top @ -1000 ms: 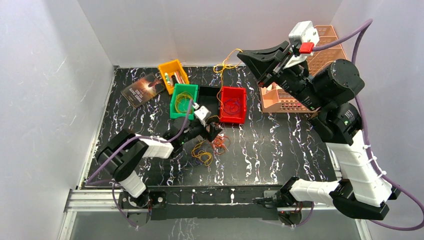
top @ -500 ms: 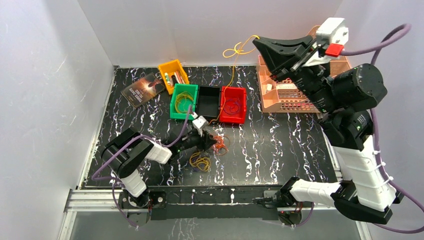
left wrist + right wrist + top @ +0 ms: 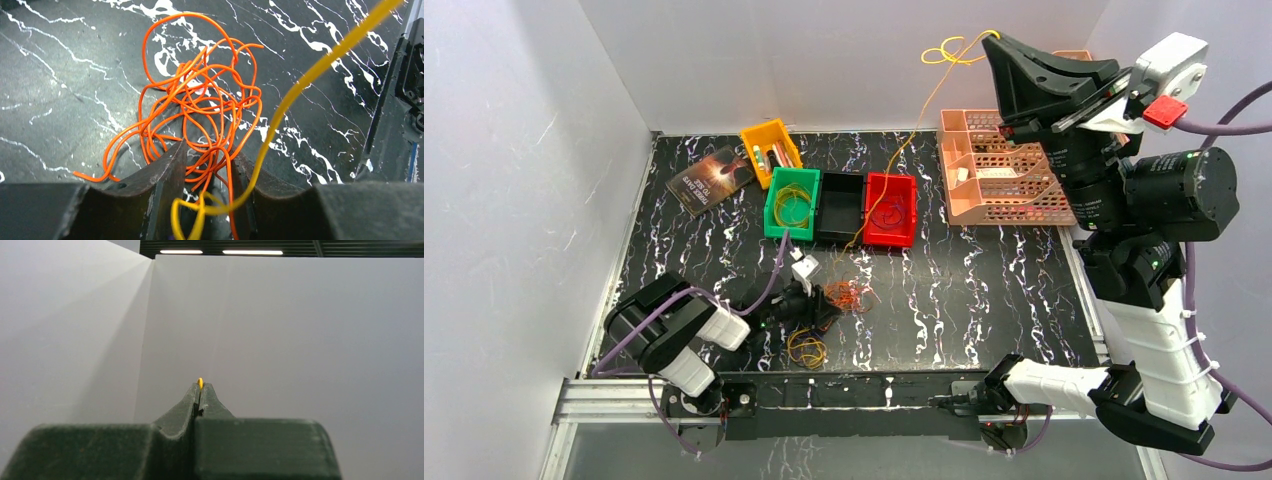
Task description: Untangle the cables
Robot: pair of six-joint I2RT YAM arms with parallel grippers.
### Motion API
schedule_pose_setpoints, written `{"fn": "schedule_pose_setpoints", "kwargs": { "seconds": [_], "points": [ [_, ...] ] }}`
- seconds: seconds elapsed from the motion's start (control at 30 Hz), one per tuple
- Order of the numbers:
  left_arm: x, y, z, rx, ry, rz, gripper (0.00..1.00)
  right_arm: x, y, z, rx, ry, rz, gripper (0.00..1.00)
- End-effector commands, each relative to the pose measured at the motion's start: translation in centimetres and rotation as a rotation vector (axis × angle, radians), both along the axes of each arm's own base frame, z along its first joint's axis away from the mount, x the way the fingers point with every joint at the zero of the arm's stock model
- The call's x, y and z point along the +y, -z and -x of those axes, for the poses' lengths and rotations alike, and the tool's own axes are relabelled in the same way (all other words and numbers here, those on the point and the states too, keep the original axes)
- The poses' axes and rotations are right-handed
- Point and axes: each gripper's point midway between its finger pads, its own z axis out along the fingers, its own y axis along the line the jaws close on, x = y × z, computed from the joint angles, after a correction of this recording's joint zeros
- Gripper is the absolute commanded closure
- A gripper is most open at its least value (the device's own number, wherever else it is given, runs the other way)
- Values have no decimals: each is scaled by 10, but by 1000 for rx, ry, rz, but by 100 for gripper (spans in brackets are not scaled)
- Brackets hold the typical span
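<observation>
The cables lie as an orange tangle (image 3: 851,293) on the black marbled table, with a small yellow-orange coil (image 3: 806,350) nearer the front edge. My left gripper (image 3: 824,303) lies low at the tangle's left side. In the left wrist view the left gripper (image 3: 207,155) has its jaws closed in on several strands of the orange tangle (image 3: 200,105). A yellow cable (image 3: 310,80) crosses between the jaws and rises away. That yellow cable (image 3: 904,150) runs up to my right gripper (image 3: 996,36), held high and shut on it. Its tip (image 3: 200,382) pokes out of the right gripper (image 3: 200,386).
A green bin (image 3: 792,205) with a yellow coil, a black bin (image 3: 841,208) and a red bin (image 3: 890,210) stand in a row mid-table. Behind them are a yellow bin (image 3: 770,147) and a book (image 3: 711,178). A peach basket (image 3: 1004,180) stands back right.
The right arm rose and swung right, drawing the yellow cable up out of the pile. The left gripper drew back toward the near left and narrowed its jaws onto the orange strands.
</observation>
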Motion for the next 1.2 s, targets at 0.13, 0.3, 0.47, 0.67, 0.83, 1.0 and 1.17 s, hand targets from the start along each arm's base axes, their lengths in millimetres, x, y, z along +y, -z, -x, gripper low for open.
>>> {"fn": "schedule_pose_setpoints", "kwargs": {
  "seconds": [0.13,0.3,0.47,0.67,0.83,1.0,1.17],
  "points": [
    [10,-2,9,4,-17,6,65,-55,-53,19,-146,159,-164,100],
    [15,3,12,31,-29,-11,60,-74,-68,20,-187,259,-199,100],
    [18,6,12,36,-40,-26,56,-93,-83,22,-233,357,-236,100],
    [21,11,14,53,-46,-47,59,-110,-96,32,-288,414,-279,100],
    [23,19,16,72,-49,-66,69,-124,-103,43,-323,447,-309,100],
    [22,22,15,91,-50,-77,80,-139,-110,53,-370,496,-342,100],
    [23,29,17,113,-50,-95,100,-141,-113,51,-393,549,-337,100]
  ]
}}
